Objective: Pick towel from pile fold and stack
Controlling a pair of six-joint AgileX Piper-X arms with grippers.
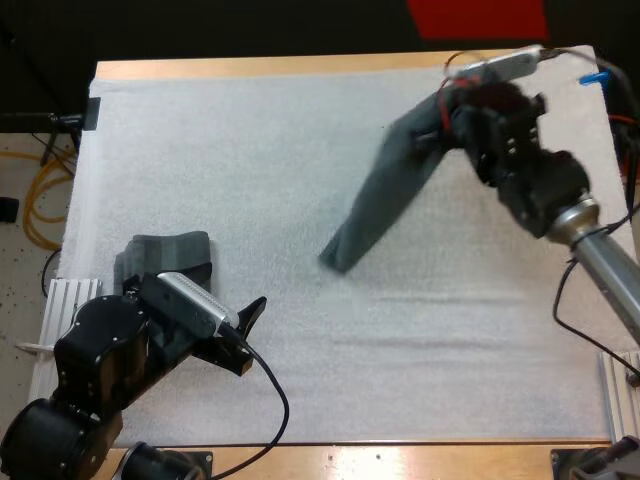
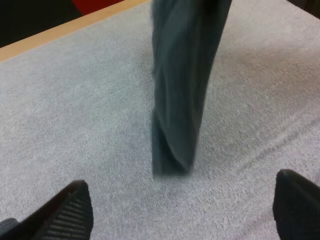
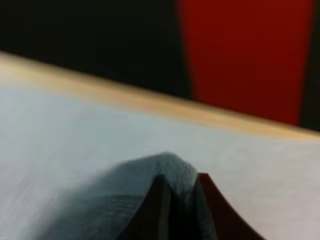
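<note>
A dark grey-green towel [image 1: 385,195] hangs stretched from my right gripper [image 1: 440,125] down to the white mat [image 1: 250,150], its low end touching near the mat's middle. My right gripper is shut on the towel's top edge [image 3: 172,175], with both fingers pinching the cloth. My left gripper [image 1: 235,335] is held high over the mat at the front left, open with nothing between its fingers [image 2: 62,210]. From it the hanging towel [image 2: 182,90] stands ahead. A second dark towel piece [image 1: 165,258] lies behind my left arm at the mat's left side.
The mat covers most of the wooden table [image 1: 300,65]. A wide bare stretch of mat [image 1: 420,350] lies between the two arms toward the front. The table's far edge [image 3: 150,102] runs close behind my right gripper.
</note>
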